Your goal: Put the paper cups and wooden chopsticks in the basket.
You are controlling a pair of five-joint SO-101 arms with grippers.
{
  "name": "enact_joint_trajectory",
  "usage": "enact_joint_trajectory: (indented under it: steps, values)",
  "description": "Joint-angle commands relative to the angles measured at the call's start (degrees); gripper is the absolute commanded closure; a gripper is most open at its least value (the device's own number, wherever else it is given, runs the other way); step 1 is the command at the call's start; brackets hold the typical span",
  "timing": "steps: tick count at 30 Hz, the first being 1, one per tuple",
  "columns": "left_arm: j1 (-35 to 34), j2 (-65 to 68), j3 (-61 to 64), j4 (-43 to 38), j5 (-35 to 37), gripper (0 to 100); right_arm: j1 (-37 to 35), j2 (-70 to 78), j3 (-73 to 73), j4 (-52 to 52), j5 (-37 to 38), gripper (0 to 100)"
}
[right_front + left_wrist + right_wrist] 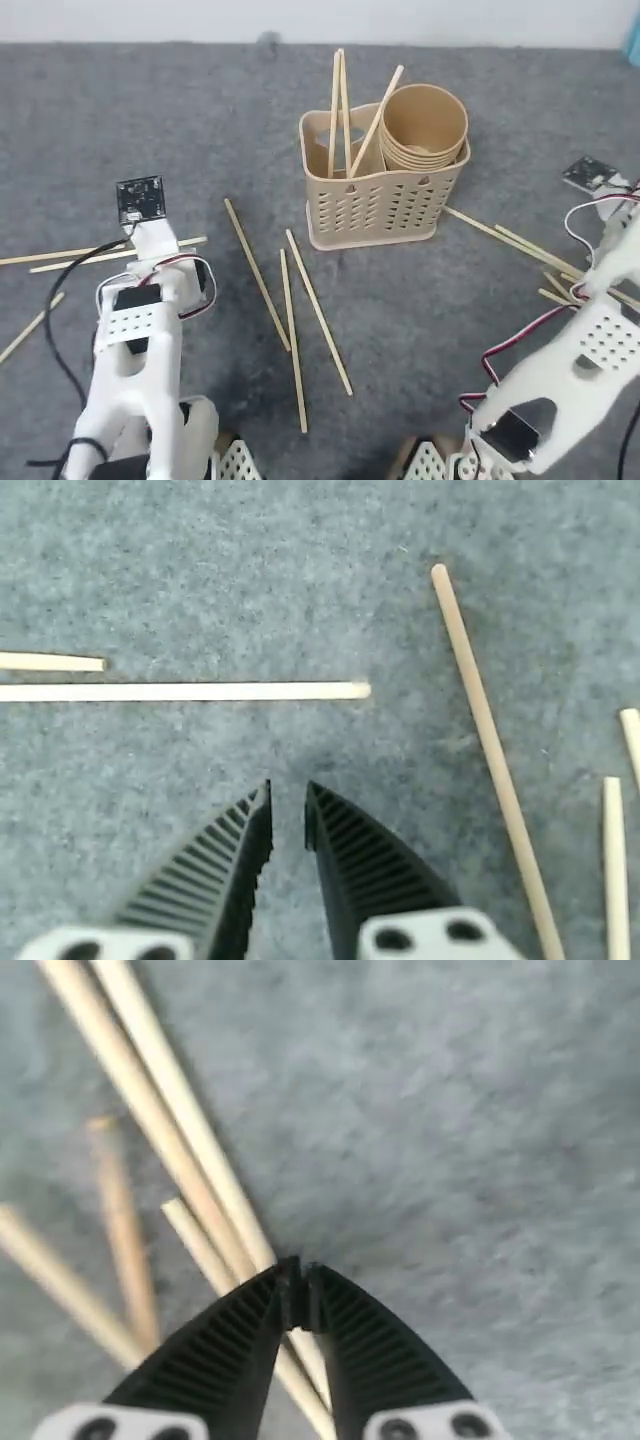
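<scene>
1. Far left on the grey carpet [90, 120]: a loose chopstick pair [70, 262] lies flat beside the left arm [135, 340].
2. Left gripper [288, 790]: points down at the carpet, jaws a narrow slit apart, holding nothing. Its wrist view adds one long chopstick [180, 691] ending just ahead of the tips.
3. Centre: three centre chopsticks [293, 340] lie loose near the basket [375, 215], apart from it.
4. Basket contents: stacked paper cups [425, 125] and standing chopsticks [336, 100] leaning inside.
5. Right: scattered chopsticks [510, 245] by the right arm [590, 350], which is bent low.
6. Right gripper [300, 1270]: jaws almost closed, tips over a chopstick bundle [150, 1120]. None is pinched.
</scene>
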Motion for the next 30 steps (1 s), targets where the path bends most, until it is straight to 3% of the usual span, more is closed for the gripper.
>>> enact_joint_trajectory:
  steps: [1, 4, 10, 18, 27, 30]
  values:
    - [-0.2, -2.0, -0.5, -1.2, -1.0, 95, 0.8, -6.7, -1.1, 5.9, 0.9, 86.8]
    - [-0.2, -2.0, -0.5, -1.2, -1.0, 95, 1.2, -8.2, -1.1, 7.0, 1.6, 81.0]
    - [-0.1, -2.0, -0.5, -1.2, -1.0, 95, 3.5, -8.4, -0.9, 9.5, 6.6, 85.7]
    - [-0.1, -2.0, -0.5, -1.2, -1.0, 95, 4.7, 0.0, -0.8, 1.9, 6.5, 88.7]
    - [-0.1, -2.0, -0.5, -1.2, -1.0, 95, 4.4, 0.1, -2.5, 3.4, 6.2, 88.9]
    - [-0.1, -2.0, -0.5, -1.2, -1.0, 95, 4.4, 0.0, -2.6, 1.2, 6.1, 98.2]
